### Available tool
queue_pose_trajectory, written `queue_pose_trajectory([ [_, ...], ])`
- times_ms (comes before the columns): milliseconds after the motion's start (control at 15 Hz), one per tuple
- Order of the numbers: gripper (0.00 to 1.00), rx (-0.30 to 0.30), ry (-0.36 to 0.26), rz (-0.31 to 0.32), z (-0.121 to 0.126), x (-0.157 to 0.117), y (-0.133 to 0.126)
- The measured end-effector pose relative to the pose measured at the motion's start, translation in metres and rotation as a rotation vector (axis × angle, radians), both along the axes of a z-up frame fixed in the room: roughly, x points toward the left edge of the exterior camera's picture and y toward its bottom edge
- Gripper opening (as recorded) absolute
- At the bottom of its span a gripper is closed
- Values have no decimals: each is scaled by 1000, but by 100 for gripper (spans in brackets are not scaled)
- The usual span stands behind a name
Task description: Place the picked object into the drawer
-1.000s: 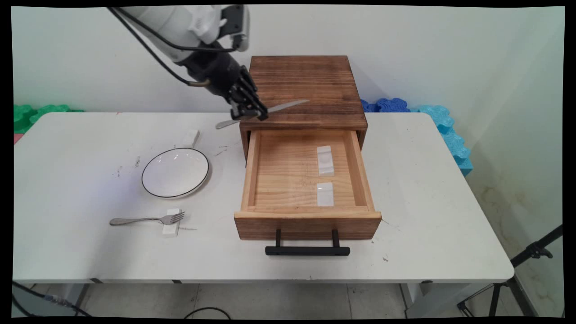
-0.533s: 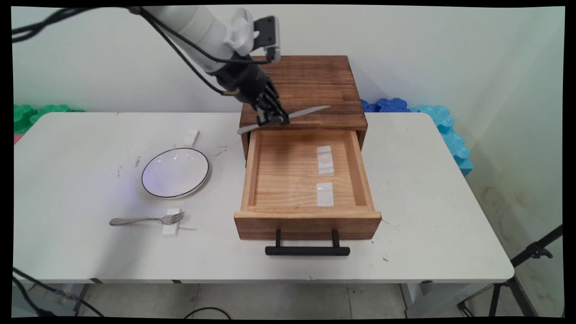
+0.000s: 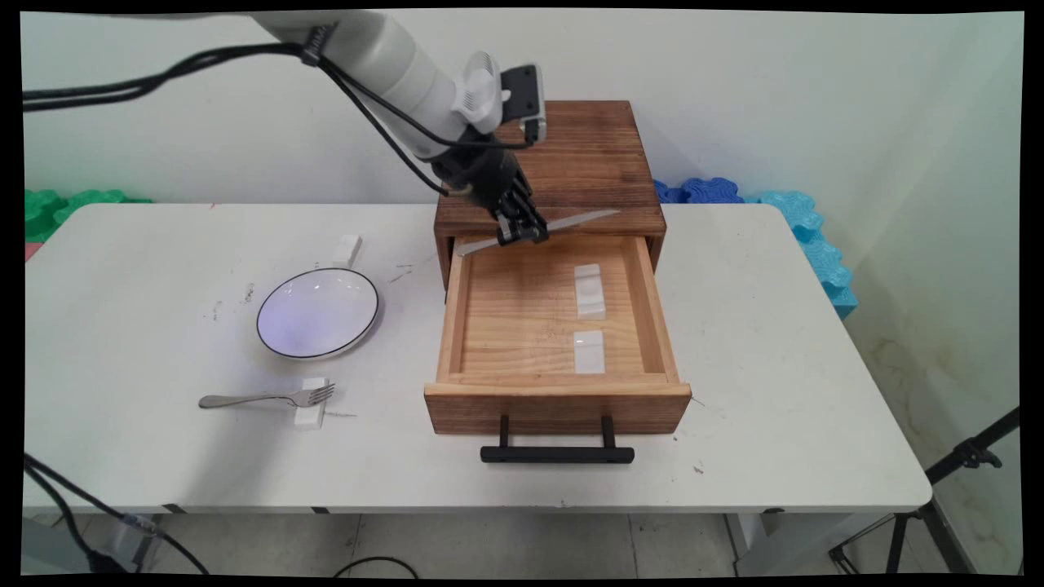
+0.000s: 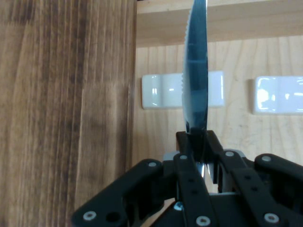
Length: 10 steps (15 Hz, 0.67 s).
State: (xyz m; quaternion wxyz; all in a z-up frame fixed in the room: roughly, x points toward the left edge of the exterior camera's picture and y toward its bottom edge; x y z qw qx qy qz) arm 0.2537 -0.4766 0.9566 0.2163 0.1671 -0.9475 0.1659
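Note:
My gripper [image 3: 522, 235] is shut on a metal table knife [image 3: 571, 222], held near its middle and lying about level. It hangs over the back edge of the open wooden drawer [image 3: 457, 318], just in front of the dark cabinet top [image 3: 571, 155]. In the hand view the serrated blade [image 4: 196, 80] runs up from the gripper [image 4: 198, 142], crossing over a white rest [image 4: 158, 90]; a second white rest [image 4: 279, 94] lies to its right. In the main view the two rests [image 3: 589, 291] [image 3: 589, 352] lie in the drawer's right half.
A white plate with a black rim [image 3: 318, 312] sits left of the drawer. A fork [image 3: 261, 399] lies in front of it, its tines on a white rest [image 3: 311, 414]. Another white rest [image 3: 347, 247] lies behind the plate. The drawer's black handle [image 3: 557, 453] juts toward the near edge.
The gripper has carried the knife to the right and slightly down, from left of the cabinet to over the drawer's back edge.

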Motion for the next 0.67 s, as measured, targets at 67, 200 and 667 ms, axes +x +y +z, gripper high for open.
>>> queue_pose_trajectory([
  [67, 0, 1, -1, 0, -3, -1, -2],
  [200, 0, 2, -4, 0, -12, -5, -7],
  [667, 0, 9, -8, 0, -40, -17, -22],
])
